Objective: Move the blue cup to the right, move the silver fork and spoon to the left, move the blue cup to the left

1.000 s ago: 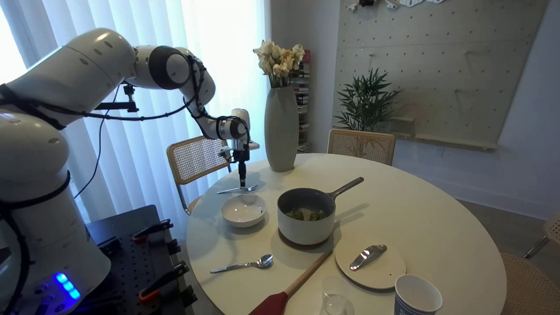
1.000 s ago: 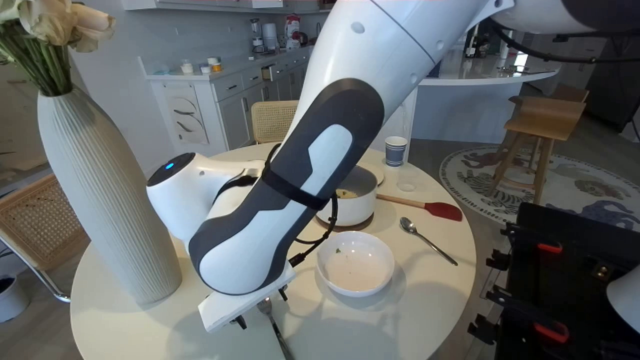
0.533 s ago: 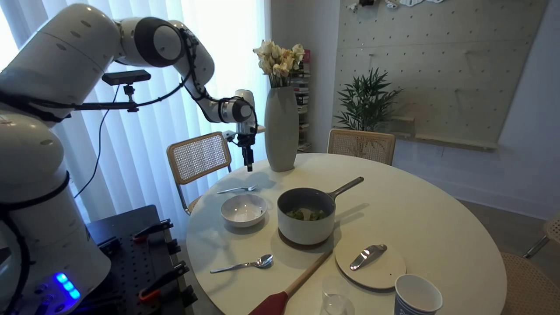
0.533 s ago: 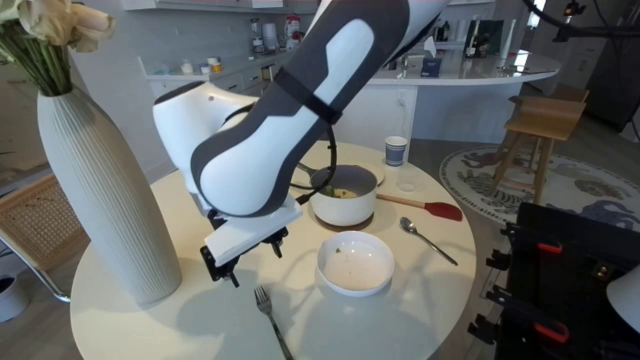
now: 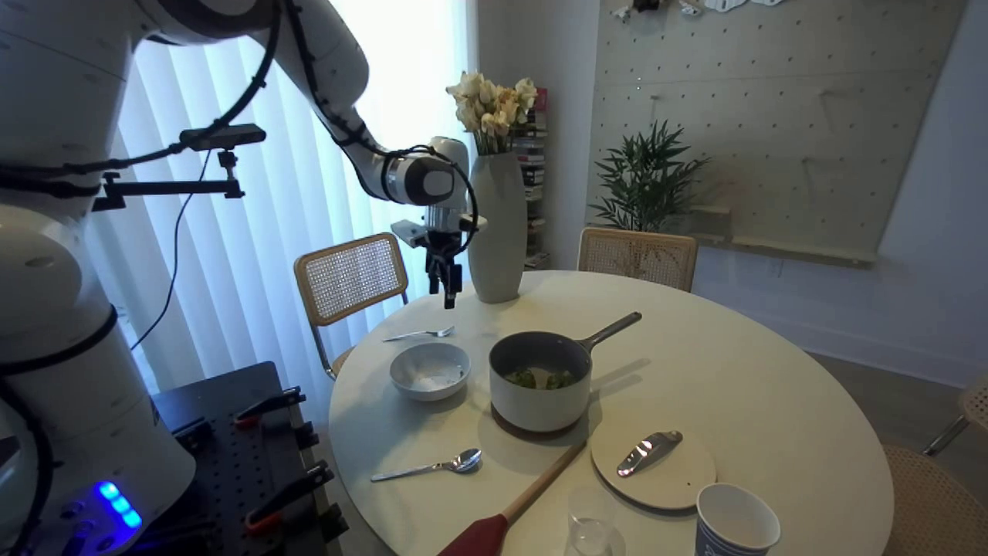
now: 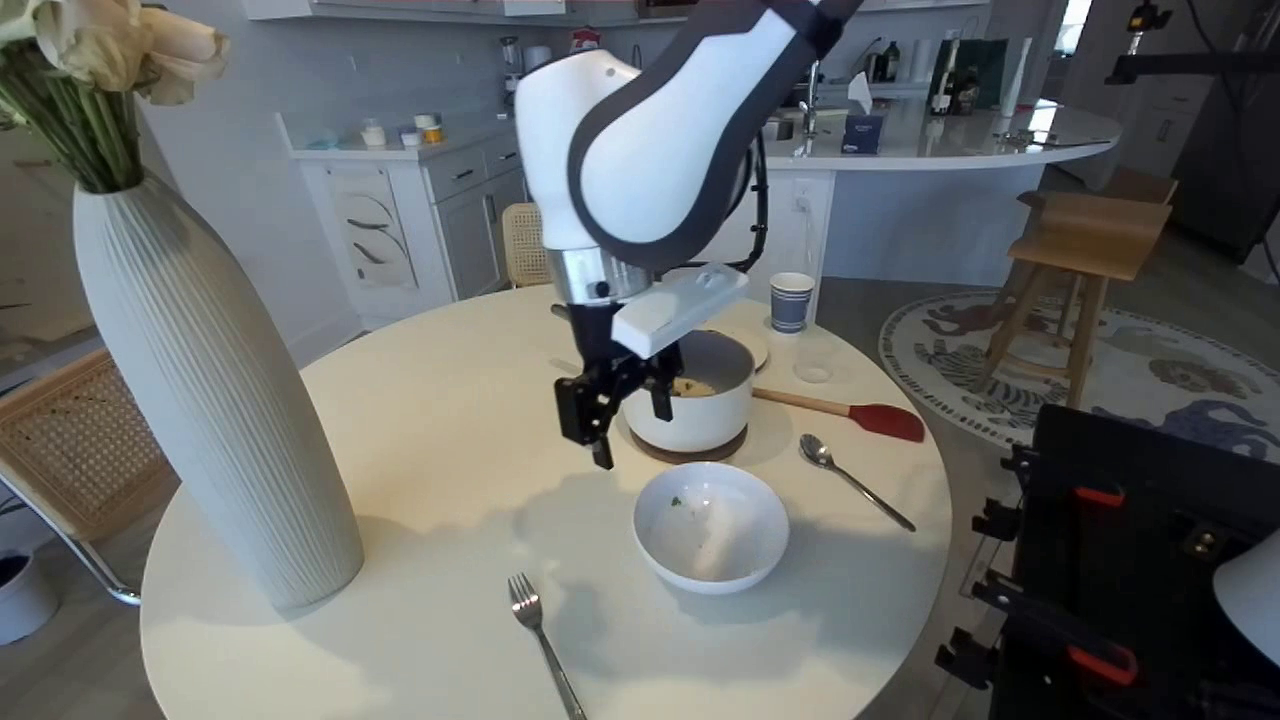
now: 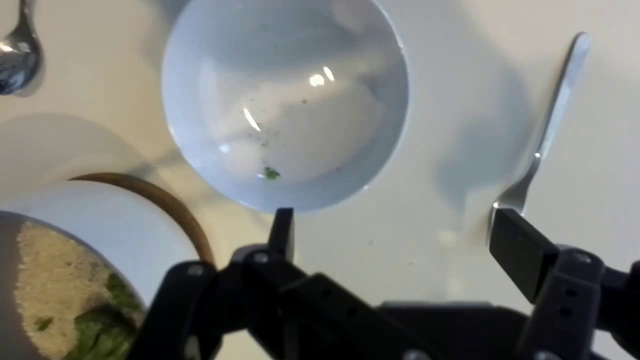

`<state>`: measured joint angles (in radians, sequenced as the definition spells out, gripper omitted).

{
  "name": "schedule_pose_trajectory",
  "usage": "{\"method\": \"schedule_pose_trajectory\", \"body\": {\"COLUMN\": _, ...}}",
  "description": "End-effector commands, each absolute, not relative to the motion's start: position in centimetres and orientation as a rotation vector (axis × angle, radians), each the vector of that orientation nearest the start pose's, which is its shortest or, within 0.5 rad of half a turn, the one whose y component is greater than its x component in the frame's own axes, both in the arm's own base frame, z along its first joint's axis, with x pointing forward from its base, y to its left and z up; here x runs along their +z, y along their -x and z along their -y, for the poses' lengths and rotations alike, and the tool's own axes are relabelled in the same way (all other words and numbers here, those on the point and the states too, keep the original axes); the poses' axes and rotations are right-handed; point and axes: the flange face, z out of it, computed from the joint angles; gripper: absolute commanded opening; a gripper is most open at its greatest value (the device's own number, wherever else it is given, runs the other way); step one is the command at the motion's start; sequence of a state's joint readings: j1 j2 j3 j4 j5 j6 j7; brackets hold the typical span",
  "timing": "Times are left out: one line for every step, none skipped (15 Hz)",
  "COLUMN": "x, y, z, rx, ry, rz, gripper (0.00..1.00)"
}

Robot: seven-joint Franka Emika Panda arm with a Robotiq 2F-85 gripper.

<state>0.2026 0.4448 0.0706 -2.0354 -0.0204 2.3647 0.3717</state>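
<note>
The silver fork lies flat on the table; in the wrist view the fork runs down the right side, its tines partly hidden behind a finger. A silver spoon rests on the far side of the white bowl from the fork; only the spoon's head shows at the wrist view's left edge. The blue cup, paper with blue bands, stands upright near the table's edge; in an exterior view the cup is cut off below. My gripper hangs above the table, jaws wide apart, nothing between them.
Beside the white bowl stands a pot holding food, its handle sticking out. A tall vase rises at the table's side. A red spatula, a plate bearing a shiny metal piece, and a clear glass are also there.
The gripper was down at the fork a second ago. It has since risen off the table and swung toward the pot, turning a little. The fork stayed where it was.
</note>
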Motion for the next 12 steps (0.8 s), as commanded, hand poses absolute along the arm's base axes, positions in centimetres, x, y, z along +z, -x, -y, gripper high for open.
{"method": "schedule_pose_trajectory", "body": {"x": 22.6, "y": -52.1, "z": -8.4, "rx": 0.173, "ry": 3.126, "rz": -0.117, "gripper": 1.00}}
{"method": "schedule_pose_trajectory", "body": {"x": 22.5, "y": -51.1, "z": -6.1, "rx": 0.173, "ry": 3.133, "rz": -0.124, "gripper": 1.00}}
{"method": "schedule_pose_trajectory", "body": {"x": 22.4, "y": -50.2, "z": -3.9, "rx": 0.180, "ry": 3.134, "rz": -0.131, "gripper": 1.00}}
{"method": "schedule_pose_trajectory", "body": {"x": 22.1, "y": -49.3, "z": -1.6, "rx": 0.185, "ry": 3.135, "rz": -0.146, "gripper": 1.00}}
{"method": "schedule_pose_trajectory", "body": {"x": 21.8, "y": -48.3, "z": 0.5, "rx": 0.190, "ry": 3.130, "rz": -0.156, "gripper": 1.00}}
{"method": "schedule_pose_trajectory", "body": {"x": 21.5, "y": -47.4, "z": 2.2, "rx": 0.192, "ry": 3.127, "rz": -0.163, "gripper": 1.00}}
{"method": "schedule_pose_trajectory", "body": {"x": 20.9, "y": -46.4, "z": 3.9, "rx": 0.190, "ry": 3.132, "rz": -0.166, "gripper": 1.00}}
{"method": "schedule_pose_trajectory", "body": {"x": 20.6, "y": -45.7, "z": 5.1, "rx": 0.188, "ry": 3.133, "rz": -0.169, "gripper": 1.00}}
{"method": "schedule_pose_trajectory", "body": {"x": 20.2, "y": -44.9, "z": 6.3, "rx": 0.187, "ry": 3.140, "rz": -0.170, "gripper": 1.00}}
{"method": "schedule_pose_trajectory", "body": {"x": 19.5, "y": -44.2, "z": 7.1, "rx": 0.181, "ry": 3.148, "rz": -0.171, "gripper": 1.00}}
{"method": "schedule_pose_trajectory", "body": {"x": 19.1, "y": -43.6, "z": 7.8, "rx": 0.176, "ry": 3.154, "rz": -0.178, "gripper": 1.00}}
{"method": "schedule_pose_trajectory", "body": {"x": 18.5, "y": -43.0, "z": 8.2, "rx": 0.169, "ry": 3.159, "rz": -0.184, "gripper": 1.00}}
